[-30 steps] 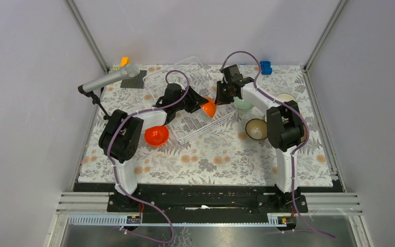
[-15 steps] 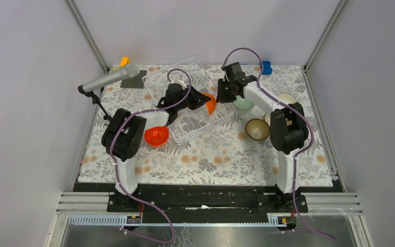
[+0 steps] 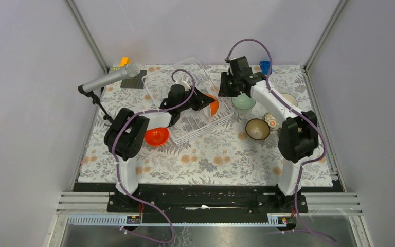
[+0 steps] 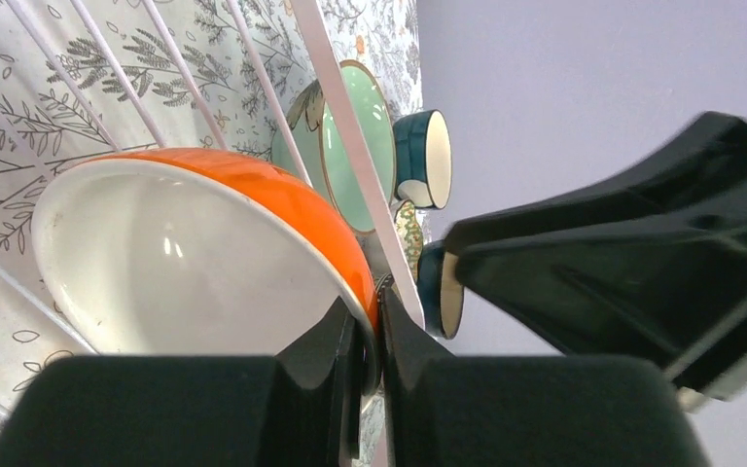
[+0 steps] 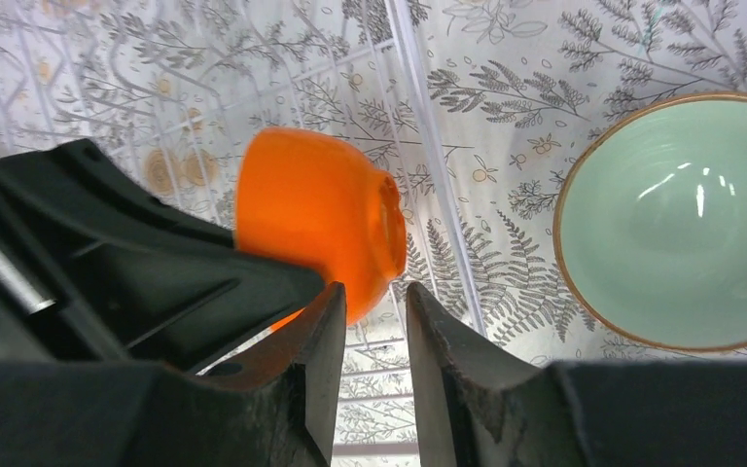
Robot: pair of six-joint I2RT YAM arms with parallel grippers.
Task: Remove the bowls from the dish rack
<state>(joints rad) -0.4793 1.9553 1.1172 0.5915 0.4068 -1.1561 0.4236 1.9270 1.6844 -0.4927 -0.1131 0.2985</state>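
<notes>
In the low white wire-grid dish rack (image 3: 205,128), against its right wall, the left gripper (image 4: 368,321) is clamped on the rim of a tipped orange ceramic bowl (image 4: 204,263) with a white inside. The right gripper (image 5: 377,297) hovers just above, fingers (image 5: 311,360) slightly apart, empty. Past the wall a mint green ceramic bowl (image 5: 676,224) lies close; a dark teal bowl (image 4: 418,161) beyond shows in the left wrist view.

Around the dish rack (image 3: 200,77)

An inner bowl (image 3: 212,106) sits inside the rack, at its right side. A left bowl (image 3: 156,136) lies at its front-left. Right of it, 5 more, among them a nearest bowl (image 3: 244,102), a front bowl (image 3: 257,129), a far bowl (image 3: 289,97).
</notes>
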